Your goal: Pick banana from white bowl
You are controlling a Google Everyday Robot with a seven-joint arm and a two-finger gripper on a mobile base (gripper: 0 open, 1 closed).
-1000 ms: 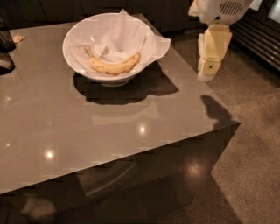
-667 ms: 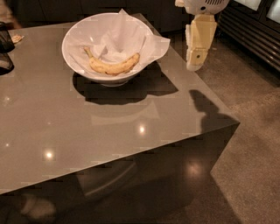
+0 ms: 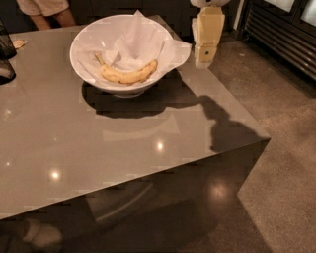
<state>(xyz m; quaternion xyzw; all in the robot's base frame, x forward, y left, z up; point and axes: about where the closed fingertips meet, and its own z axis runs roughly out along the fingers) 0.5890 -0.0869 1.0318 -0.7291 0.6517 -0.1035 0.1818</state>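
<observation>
A curved yellow banana (image 3: 126, 73) lies in the white bowl (image 3: 84, 69), on crumpled white paper (image 3: 136, 42) that lines the bowl and sticks out over its right rim. The bowl stands at the back of the glossy grey table (image 3: 98, 143). My gripper (image 3: 204, 57) hangs from above at the top right, just right of the bowl's rim and above the table's right edge. It is apart from the banana and holds nothing.
A dark object (image 3: 6, 54) stands at the table's left edge, with a small scrap (image 3: 19, 43) behind it. A person's legs (image 3: 47, 11) show behind the table. A dark slatted unit (image 3: 286, 34) stands at the right. Speckled floor (image 3: 281, 163) lies right of the table.
My gripper has moved left, from off the table's right side to just beside the bowl's right rim. The view has not shifted. The banana has not moved.
</observation>
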